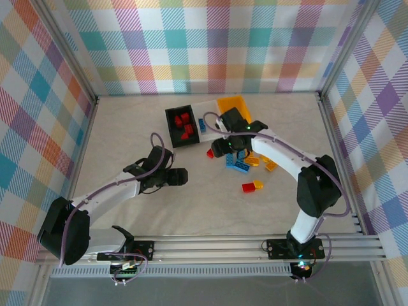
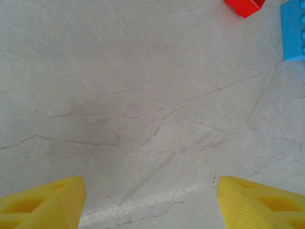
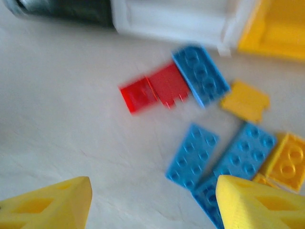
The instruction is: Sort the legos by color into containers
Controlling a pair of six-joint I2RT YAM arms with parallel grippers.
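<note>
Pale, veined table (image 1: 127, 134) first, boxed in on three sides by plaid walls (image 1: 191, 44). Then two white arms off the near rail: left arm (image 1: 108, 191) stretched toward mid-table, right arm (image 1: 290, 156) bent over toward the far centre. Near the far edge, three bins side by side: black bin (image 1: 169, 124) leftmost, with several red bricks (image 1: 185, 126) inside; white bin (image 3: 171, 21) in the middle; yellow bin (image 1: 231, 102) rightmost, partly behind the right wrist. Left gripper (image 2: 150, 205) over bare table, well apart from the bins, yellow fingertips (image 2: 43, 202) spread wide with nothing between them; a stray red brick (image 2: 244, 5) and a stray blue brick (image 2: 293, 31) at the top right corner of its wrist view. Right gripper (image 3: 152, 205) well above the loose pile just in front of the bins, jaws likewise parted and empty, only table in the gap; one fingertip overlapping a third blue plate (image 3: 207, 200) in the blurred wrist view, not touching it. Smallest, the loose legos (image 1: 245, 160) in front of the white and yellow bins: two red pieces (image 3: 152, 89) touching each other, a blue plate (image 3: 200, 74) against them, two more blue plates (image 3: 192, 155) side by side, orange bricks (image 3: 245, 100) scattered among them. Nearer the rail, apart from the cluster, a red-and-yellow pair (image 1: 252, 186) pressed together.
</note>
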